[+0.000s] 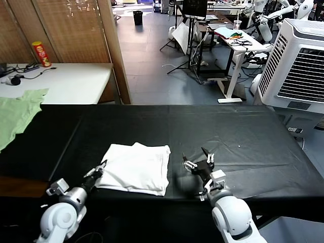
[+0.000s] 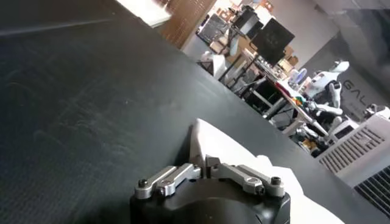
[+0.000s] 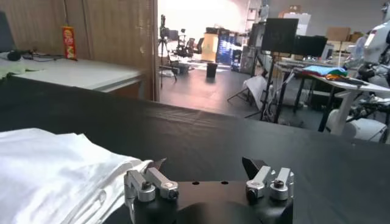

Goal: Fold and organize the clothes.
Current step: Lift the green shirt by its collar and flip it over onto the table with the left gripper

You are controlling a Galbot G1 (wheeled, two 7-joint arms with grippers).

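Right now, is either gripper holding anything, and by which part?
The left gripper is shut on the T-shirt's left edge, about midway along. The right gripper is open beside the shirt, holding nothing.

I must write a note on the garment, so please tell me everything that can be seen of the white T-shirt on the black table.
The white T-shirt is plain, soft cotton by its look, and no print shows. It lies folded into a rough rectangle of several layers, flat on the black table, near the front edge. The left hand is shut on its left edge. The right hand hovers open above the table just right of it, not touching.
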